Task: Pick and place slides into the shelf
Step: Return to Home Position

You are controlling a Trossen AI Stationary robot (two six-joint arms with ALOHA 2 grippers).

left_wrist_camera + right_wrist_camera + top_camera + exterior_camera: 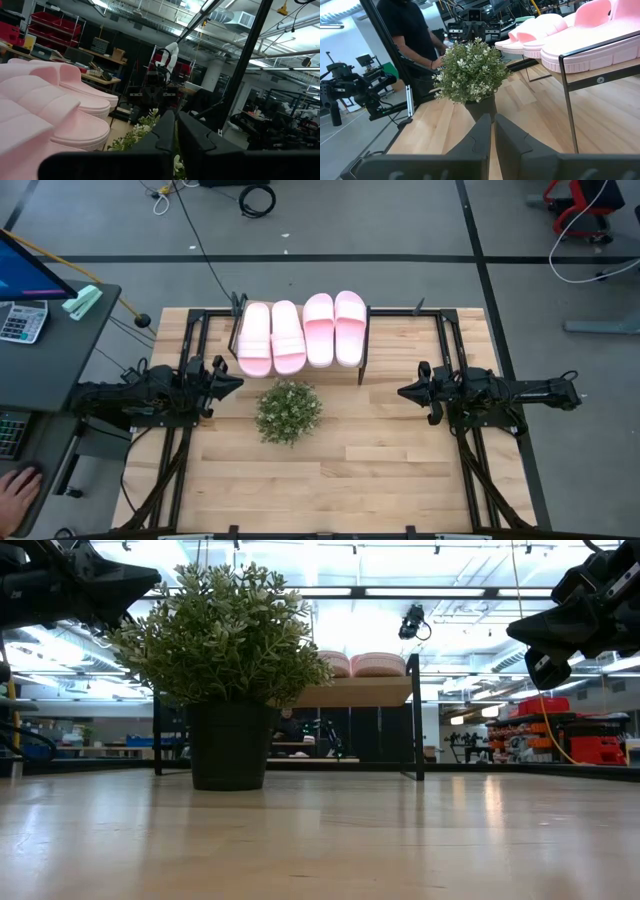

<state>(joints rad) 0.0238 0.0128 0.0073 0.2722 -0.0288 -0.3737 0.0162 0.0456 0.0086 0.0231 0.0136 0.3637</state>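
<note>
Several pale pink slides (302, 332) lie side by side on the shelf's wooden top board (360, 691) at the table's far middle; they also show in the left wrist view (55, 115) and the right wrist view (580, 35). The shelf (362, 345) stands on thin black legs. My left gripper (234, 382) is shut and empty, in the air left of the shelf's near left corner. My right gripper (404, 392) is shut and empty, in the air right of the shelf.
A green bushy plant in a dark pot (288, 412) stands on the table just in front of the shelf, between the two grippers. A person's hand (15, 492) rests at a desk left of the table, and a person (412, 35) stands beyond the table's left side.
</note>
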